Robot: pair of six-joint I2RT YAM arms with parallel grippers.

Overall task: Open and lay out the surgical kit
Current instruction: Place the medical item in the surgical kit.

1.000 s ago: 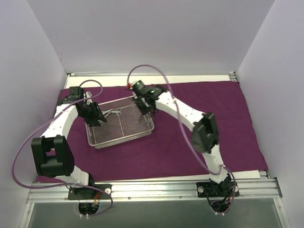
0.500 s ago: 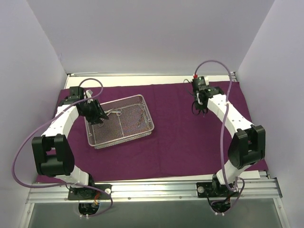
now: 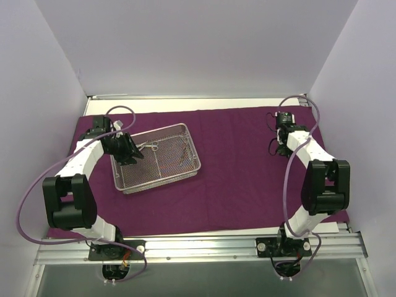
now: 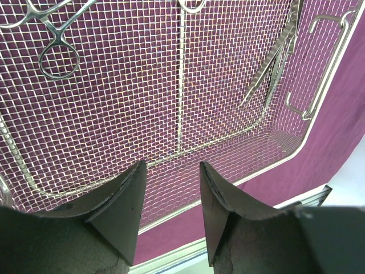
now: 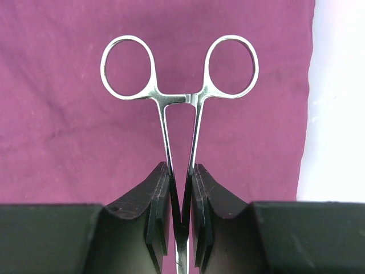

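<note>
The dark purple cloth [image 3: 235,179] lies spread over the table. The silver wire-mesh tray [image 3: 189,170] sits on it at left. In the left wrist view the tray [image 4: 319,114] holds steel forceps [image 4: 274,68] by its right wall and ring handles [image 4: 57,57] at upper left. My left gripper [image 4: 170,171] is open and empty over the tray's near wall; in the top view it [image 3: 131,156] hangs at the tray's left end. My right gripper [image 5: 181,171] is shut on a pair of steel forceps [image 5: 179,97], ring handles pointing away, above the cloth's far right [image 3: 278,145].
White walls close in the left, back and right. The bare white table strip [image 5: 336,103] starts just right of the cloth edge near my right gripper. A metal rail [image 3: 198,244] runs along the near edge.
My right arm carried the forceps from the tray's far right corner across to the cloth's far right side. My left gripper stayed over the tray's left end.
</note>
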